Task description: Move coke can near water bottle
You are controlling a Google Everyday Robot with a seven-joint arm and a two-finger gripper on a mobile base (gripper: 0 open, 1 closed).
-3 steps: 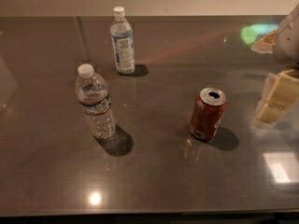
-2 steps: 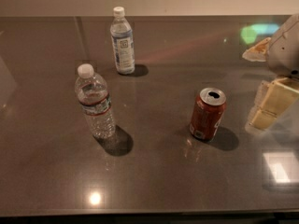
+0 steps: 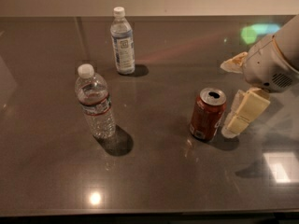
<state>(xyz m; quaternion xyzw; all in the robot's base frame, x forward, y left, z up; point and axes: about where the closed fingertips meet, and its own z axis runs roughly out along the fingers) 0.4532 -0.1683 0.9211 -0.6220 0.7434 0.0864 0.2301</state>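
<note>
The coke can (image 3: 208, 114), red with a silver open top, stands upright right of centre on the dark table. The water bottle (image 3: 95, 101), clear and ribbed with a white cap and a dark label band with a red stripe, stands upright at centre left, well apart from the can. My gripper (image 3: 229, 98) comes in from the right edge, just right of the can. It is open. One cream finger (image 3: 245, 112) hangs close beside the can's right side. The other finger (image 3: 233, 62) sits farther back. Nothing is held.
A slimmer bottle (image 3: 123, 42) with a tall white-and-blue label stands upright at the back, behind the water bottle. The dark glossy table (image 3: 154, 171) shows light reflections, and its front edge runs along the bottom of the view.
My gripper has moved left and down toward the coke can, its near finger now close beside it. The can and both bottles have not moved.
</note>
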